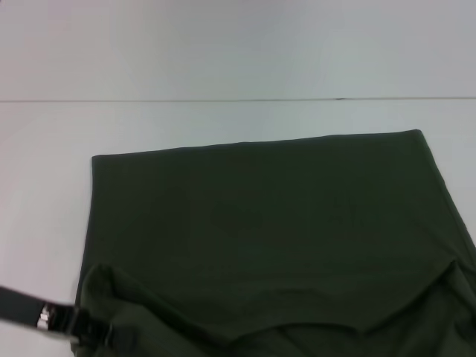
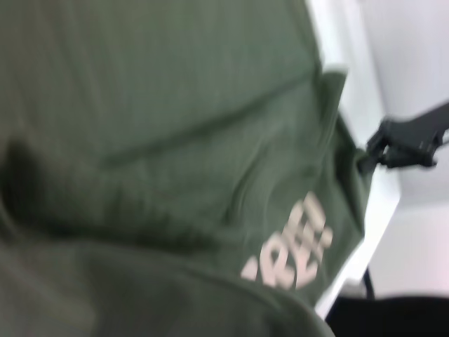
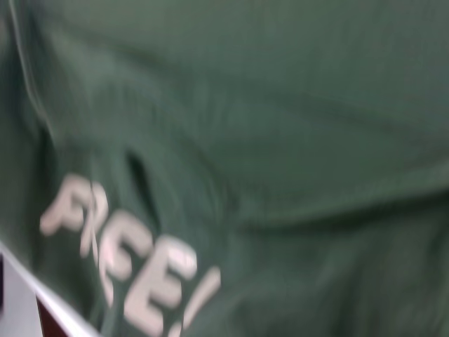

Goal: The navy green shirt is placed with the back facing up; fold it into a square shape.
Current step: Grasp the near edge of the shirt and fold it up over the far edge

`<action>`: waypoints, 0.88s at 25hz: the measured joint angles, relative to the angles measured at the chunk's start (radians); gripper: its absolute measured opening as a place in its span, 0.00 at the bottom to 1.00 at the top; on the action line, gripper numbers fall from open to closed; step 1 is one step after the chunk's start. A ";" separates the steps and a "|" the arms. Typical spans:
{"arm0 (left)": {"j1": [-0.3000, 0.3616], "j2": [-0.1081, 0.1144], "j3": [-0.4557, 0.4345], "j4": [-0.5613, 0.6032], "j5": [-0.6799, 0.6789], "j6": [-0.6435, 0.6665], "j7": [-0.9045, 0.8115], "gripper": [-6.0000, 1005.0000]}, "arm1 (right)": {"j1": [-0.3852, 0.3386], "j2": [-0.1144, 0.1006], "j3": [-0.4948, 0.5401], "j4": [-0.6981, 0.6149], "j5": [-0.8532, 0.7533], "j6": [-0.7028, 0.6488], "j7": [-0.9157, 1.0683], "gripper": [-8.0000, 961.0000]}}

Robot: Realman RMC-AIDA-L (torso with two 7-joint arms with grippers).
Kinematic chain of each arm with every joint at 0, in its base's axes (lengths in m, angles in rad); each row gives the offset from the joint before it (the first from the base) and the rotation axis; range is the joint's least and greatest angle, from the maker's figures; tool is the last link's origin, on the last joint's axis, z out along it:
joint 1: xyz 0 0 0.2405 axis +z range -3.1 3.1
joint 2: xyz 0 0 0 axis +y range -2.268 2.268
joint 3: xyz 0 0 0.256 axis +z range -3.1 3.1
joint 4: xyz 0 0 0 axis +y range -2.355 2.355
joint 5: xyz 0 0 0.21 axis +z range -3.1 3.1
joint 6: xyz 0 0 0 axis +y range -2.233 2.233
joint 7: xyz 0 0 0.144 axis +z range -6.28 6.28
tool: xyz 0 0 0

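The navy green shirt (image 1: 260,216) lies spread on the white table (image 1: 44,149), with its plain back up over the far part. Its near edge is lifted at both near corners and sags between them. My left gripper (image 1: 95,335) is at the near left corner, shut on the cloth. My right gripper is out of the head view; the left wrist view shows it (image 2: 366,160) pinching the shirt's other near corner. The lifted underside shows the pale "FREE!" lettering in the left wrist view (image 2: 298,249) and the right wrist view (image 3: 126,260).
The table's far edge (image 1: 238,99) runs across the back, with bare white table to the left of and beyond the shirt. The table's near edge (image 2: 365,253) shows in the left wrist view below the lifted cloth.
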 joint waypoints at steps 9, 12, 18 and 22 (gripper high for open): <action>-0.041 0.044 -0.184 -0.026 -0.109 -0.063 -0.054 0.05 | -0.019 -0.075 0.142 0.013 0.231 0.088 0.044 0.09; -0.045 0.048 -0.207 -0.037 -0.180 -0.150 -0.079 0.05 | -0.021 -0.082 0.147 0.014 0.323 0.149 0.067 0.09; -0.034 0.045 -0.212 -0.082 -0.296 -0.339 -0.085 0.05 | -0.020 -0.057 0.146 0.018 0.449 0.327 0.083 0.09; -0.031 0.036 -0.204 -0.126 -0.366 -0.456 -0.043 0.05 | -0.009 -0.029 0.134 0.046 0.498 0.470 0.065 0.10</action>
